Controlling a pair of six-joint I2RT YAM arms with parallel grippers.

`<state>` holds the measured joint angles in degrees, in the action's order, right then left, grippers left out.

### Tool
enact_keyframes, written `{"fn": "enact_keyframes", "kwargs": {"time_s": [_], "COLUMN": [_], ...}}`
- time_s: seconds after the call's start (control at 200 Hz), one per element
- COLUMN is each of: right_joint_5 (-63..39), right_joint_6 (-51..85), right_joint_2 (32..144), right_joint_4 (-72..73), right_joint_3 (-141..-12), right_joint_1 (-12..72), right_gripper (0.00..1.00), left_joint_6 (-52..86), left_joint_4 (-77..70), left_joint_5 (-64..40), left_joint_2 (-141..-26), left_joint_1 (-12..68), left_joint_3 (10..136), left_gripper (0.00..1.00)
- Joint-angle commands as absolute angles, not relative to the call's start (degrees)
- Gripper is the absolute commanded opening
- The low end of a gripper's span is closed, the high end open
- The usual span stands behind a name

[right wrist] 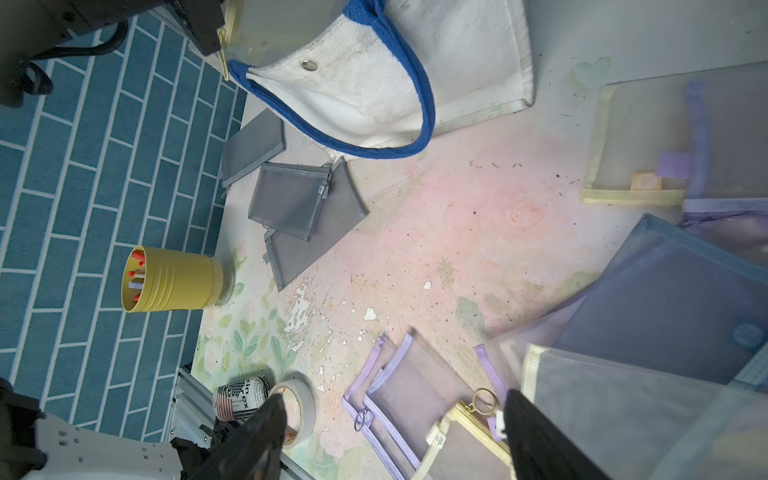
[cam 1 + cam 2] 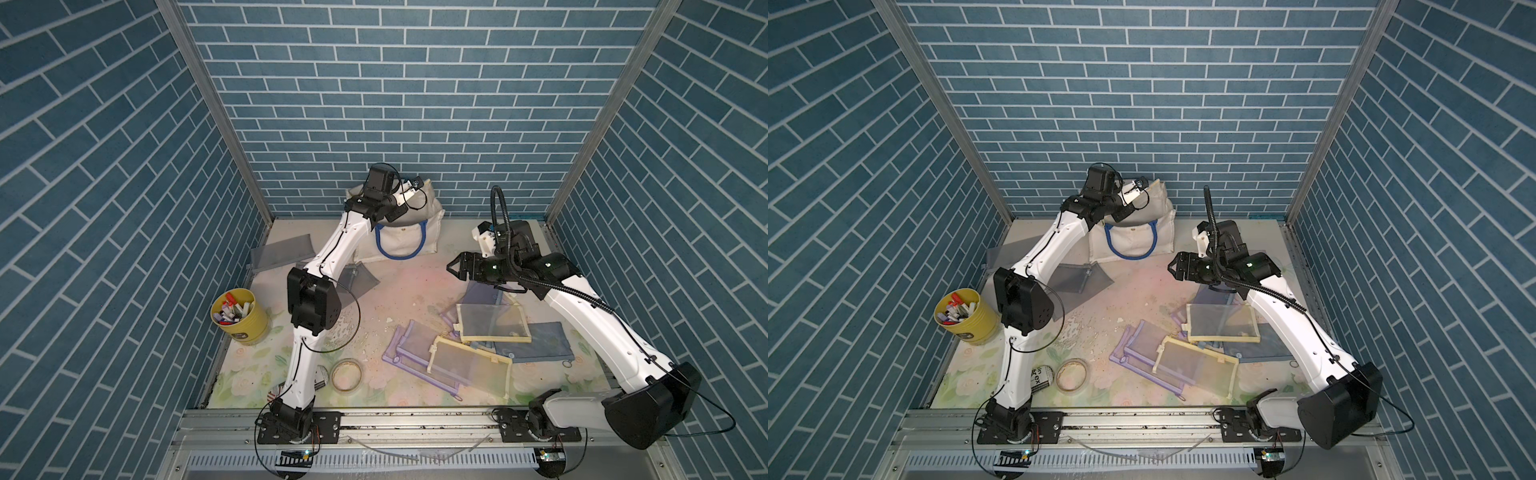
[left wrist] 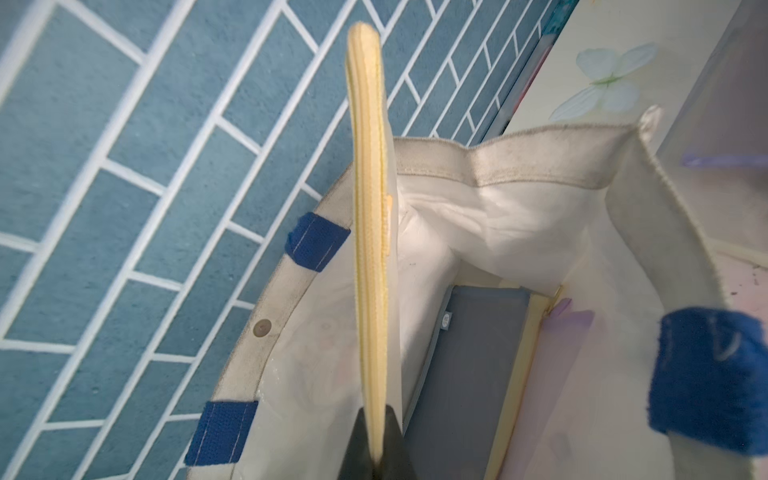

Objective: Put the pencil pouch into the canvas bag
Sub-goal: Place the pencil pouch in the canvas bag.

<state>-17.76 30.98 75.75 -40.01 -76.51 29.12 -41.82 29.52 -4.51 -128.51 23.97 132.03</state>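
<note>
Printed roll [image 1: 240,397]: partial letters "tin" over "ex". In a top view the roll [image 2: 1040,376] reads "in", "ex". Nothing else legible.

The left end effector [image 3: 376,432] is clamped on the pale yellow edge of the pencil pouch [image 3: 368,187], which is seen edge-on. Read the mouth of the open canvas bag [image 3: 540,162] as a clock with the end effector near six. The pencil pouch then rises toward twelve, crossing the rim. Blue handle ends [image 3: 316,241] are sewn to the rim at ten and eight, with a metal snap button [image 3: 262,328] at nine between them. Another blue strap [image 3: 706,374] sits at four. On the bag's floor near the centre lies a grey pouch [image 3: 478,365], with a yellow-edged pouch [image 3: 525,353] just beside it. Blue brick wall [image 3: 124,187] lies beyond nine, and floral tabletop [image 3: 582,41] beyond one.
</note>
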Motion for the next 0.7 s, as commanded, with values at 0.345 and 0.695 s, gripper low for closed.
{"fn": "enact_keyframes", "kwargs": {"time_s": [0.345,0.695], "right_joint_5": [-16.9,-13.8], "right_joint_6": [28.2,32.6], "right_joint_2": [79.1,84.0], "right_joint_4": [-41.9,-40.1], "right_joint_3": [-80.0,-79.2], "right_joint_1": [29.0,29.0], "right_gripper": [0.82,0.84], "left_joint_6": [-39.0,-12.8], "left_joint_4": [25.3,25.0], "left_joint_5": [-3.0,-5.5], "left_joint_2": [-123.5,-103.8], "left_joint_1": [23.2,22.6], "left_joint_3": [126.3,111.6], "left_gripper": [0.68,0.92]}}
